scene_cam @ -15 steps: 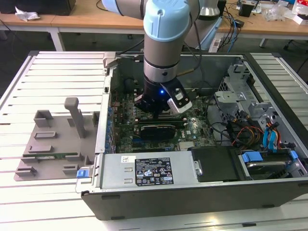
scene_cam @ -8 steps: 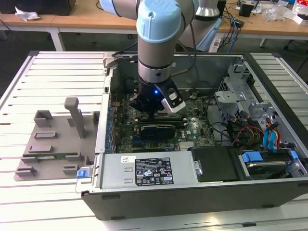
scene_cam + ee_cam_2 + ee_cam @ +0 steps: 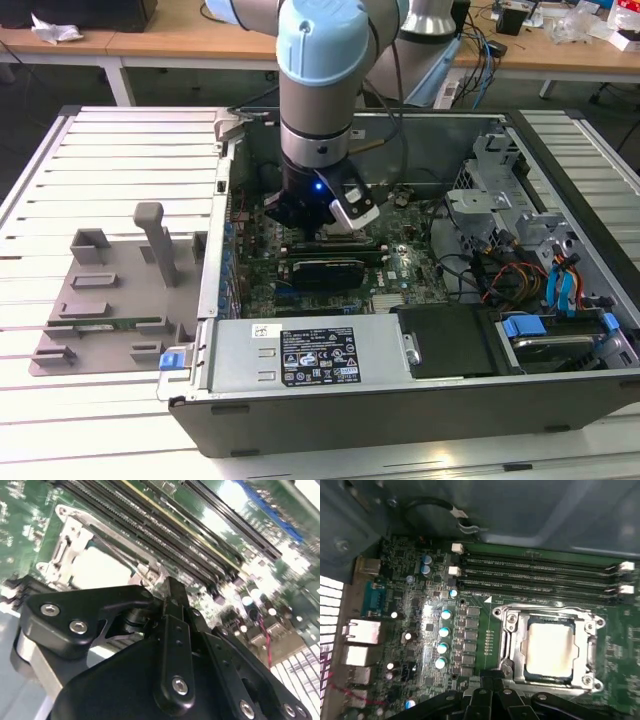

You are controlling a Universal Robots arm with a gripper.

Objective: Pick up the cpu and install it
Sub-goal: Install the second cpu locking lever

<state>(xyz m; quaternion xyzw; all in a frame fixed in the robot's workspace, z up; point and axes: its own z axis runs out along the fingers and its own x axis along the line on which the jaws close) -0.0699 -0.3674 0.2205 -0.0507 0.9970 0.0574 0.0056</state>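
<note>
While the arm hangs low inside the open grey metal computer case [image 3: 560, 400], the black fingers [image 3: 172, 611] are pressed together on nothing. The cpu [image 3: 550, 647], a small square chip with a pale silver top, sits flat in the metal-framed socket [image 3: 507, 645] on the green motherboard [image 3: 485, 630], just beside the black memory slots [image 3: 535, 572].

We see even, bright room light in the exterior view, with the computer case [image 3: 400, 300] interior shadowed under the arm. In the second wrist view, glare washes the cpu [image 3: 100, 570] white and the near claw [image 3: 170, 630] is sharp. The first wrist view is soft and dim at the edges.
</note>
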